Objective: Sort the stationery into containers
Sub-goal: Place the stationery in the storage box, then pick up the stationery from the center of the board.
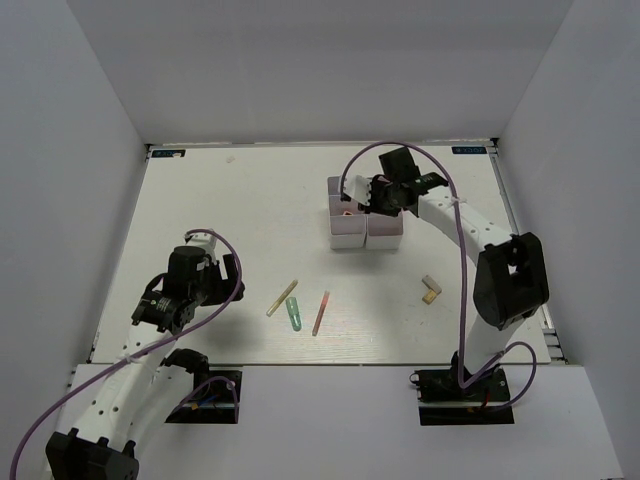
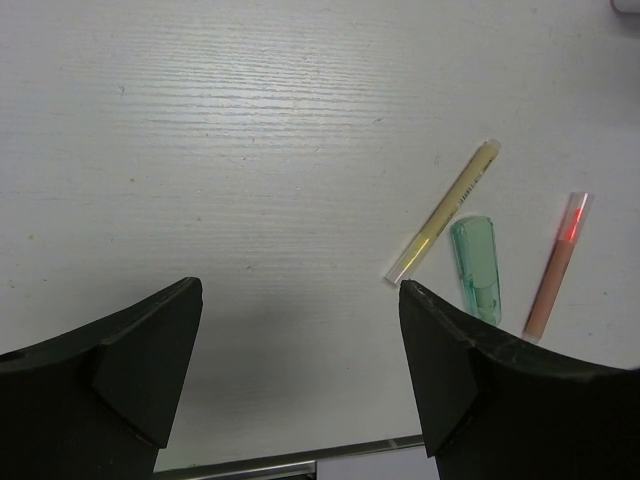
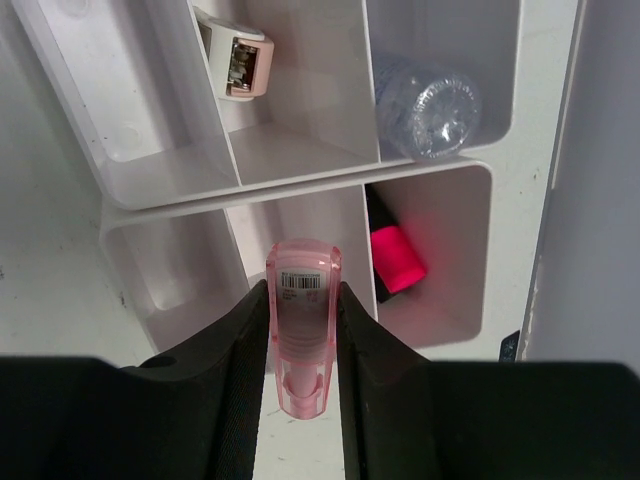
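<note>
Right wrist: we see right claw (image 3: 300, 305) grasping a pink tube (image 3: 303, 272) above the organiser (image 3: 170, 180); left claw (image 2: 300, 290) released.

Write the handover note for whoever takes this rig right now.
Left gripper: open, empty, above the table near the yellow stick, green tube and orange stick.
Right gripper: shut on pink tube, over the organiser.
Done: pink-capped marker, clear tube and small white item in compartments.
To do: drop the pink tube; sort those three loose items and the beige block.

Glossy translucent pink plastic tube (image 3: 303, 335)
</note>
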Available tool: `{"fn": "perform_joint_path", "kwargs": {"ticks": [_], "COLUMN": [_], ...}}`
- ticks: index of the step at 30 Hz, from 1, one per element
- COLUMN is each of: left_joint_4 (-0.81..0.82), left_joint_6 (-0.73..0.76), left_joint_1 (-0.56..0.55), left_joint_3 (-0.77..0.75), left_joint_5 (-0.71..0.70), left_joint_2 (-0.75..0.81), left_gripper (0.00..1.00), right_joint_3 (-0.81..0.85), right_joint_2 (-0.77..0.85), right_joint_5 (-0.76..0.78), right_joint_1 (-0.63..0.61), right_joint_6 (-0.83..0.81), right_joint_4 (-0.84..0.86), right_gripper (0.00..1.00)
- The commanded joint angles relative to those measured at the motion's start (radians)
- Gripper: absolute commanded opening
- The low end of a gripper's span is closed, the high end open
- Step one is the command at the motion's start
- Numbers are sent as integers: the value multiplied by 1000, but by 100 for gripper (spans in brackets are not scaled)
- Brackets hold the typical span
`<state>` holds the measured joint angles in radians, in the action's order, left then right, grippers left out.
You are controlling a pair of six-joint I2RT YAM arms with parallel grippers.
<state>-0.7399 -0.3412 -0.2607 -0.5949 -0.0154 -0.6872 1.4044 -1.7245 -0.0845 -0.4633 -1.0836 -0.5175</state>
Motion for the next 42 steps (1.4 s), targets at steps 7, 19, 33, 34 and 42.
{"fn": "perform_joint_path", "kwargs": {"ticks": [7,19,33,34,42], "left_joint_4": [7,7,14,17,11], "left_joint_6": [7,5,10,13,11], "left_joint_1": [5,6,5,5,3], "left_joint_3": [15,17,18,17,20], "left_joint_5": [11,12,32,32,23], "left_joint_2": [-3,-6,-2,-3,-14], "left_gripper": [90,90,57,48,44], "right_joint_3": [47,48,12,8,-103], "right_joint_2": [-47,-57,189,193,160], "right_joint_5": [-20,-9,-440,-486,-536], "right_joint_1": [17,28,-1,-23,-296], "right_joint_6": [-52,-24,494,532,922], "right_joint_4": [53,74,-116,-160,-158], "right_gripper": [4,48,5,18,73]}}
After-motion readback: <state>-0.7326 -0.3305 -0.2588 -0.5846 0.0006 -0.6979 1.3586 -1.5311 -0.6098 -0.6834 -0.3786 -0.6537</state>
